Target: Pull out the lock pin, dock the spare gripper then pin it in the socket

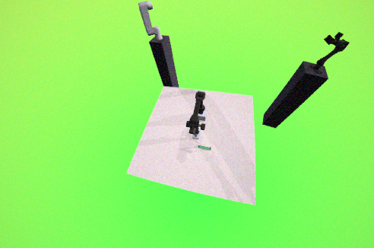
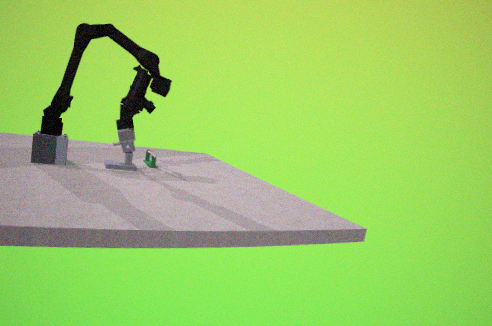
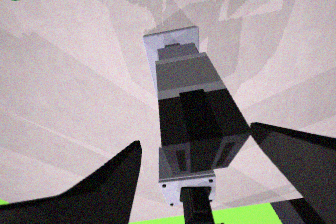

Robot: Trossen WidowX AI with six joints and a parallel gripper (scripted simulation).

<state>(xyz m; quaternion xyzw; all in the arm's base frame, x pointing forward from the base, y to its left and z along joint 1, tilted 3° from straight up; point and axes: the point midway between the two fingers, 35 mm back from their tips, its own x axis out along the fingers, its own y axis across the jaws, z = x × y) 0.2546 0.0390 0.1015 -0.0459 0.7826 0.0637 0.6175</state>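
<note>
Fingers of the end effector (image 2: 128,117) (image 3: 195,135) are spread wide, pinching nothing. The spare gripper (image 2: 126,137) (image 3: 194,136) stands on the socket's mount (image 2: 117,165) (image 3: 151,47) (I can't see inside the socket). Near it, a green holder (image 1: 204,147) (image 2: 150,161) sits on the counter (image 1: 160,152) (image 2: 211,210) (image 3: 50,100).

A pale table (image 1: 164,152) (image 2: 286,210) (image 3: 50,90) with straight edges is crossed by soft grey shadows. By it, a grey block (image 2: 43,148), with the arm's foot set on top, is carried. A flat plate (image 2: 115,164) (image 3: 151,50) is laid farther in, beneath an upright post (image 2: 129,158). Near the plate, a green holder (image 1: 204,147) (image 2: 150,162) is supported, apart from the block.
</note>
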